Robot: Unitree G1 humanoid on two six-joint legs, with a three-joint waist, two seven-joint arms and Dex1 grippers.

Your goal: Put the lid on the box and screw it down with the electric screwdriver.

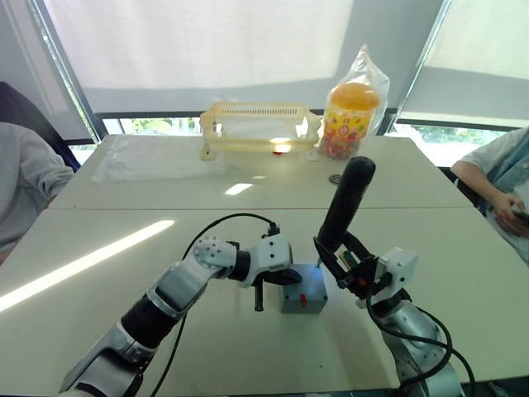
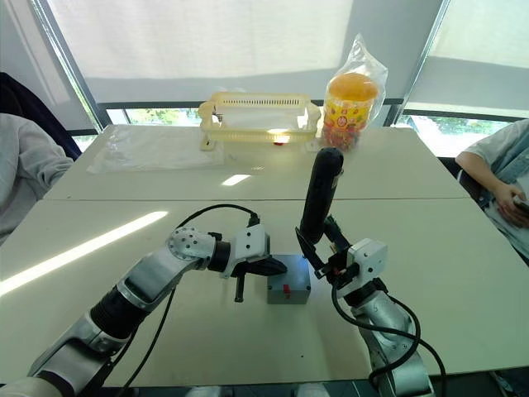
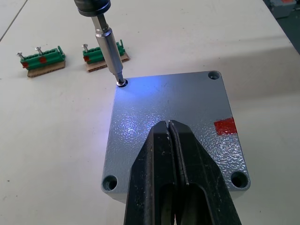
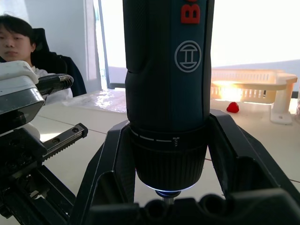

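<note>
Already the lid (image 3: 176, 126) sits square on the box (image 1: 303, 298), low at the centre of the left eye view, so only screwing remains. The right gripper (image 1: 340, 263) clamps the electric screwdriver (image 1: 345, 203), a thick matte black cylinder whose thin steel bit rests in one corner hole, lit blue. Three other corner holes look empty. The left gripper (image 3: 169, 130), its black fingers closed together, presses on the speckled grey plastic lid near a red mark.
</note>
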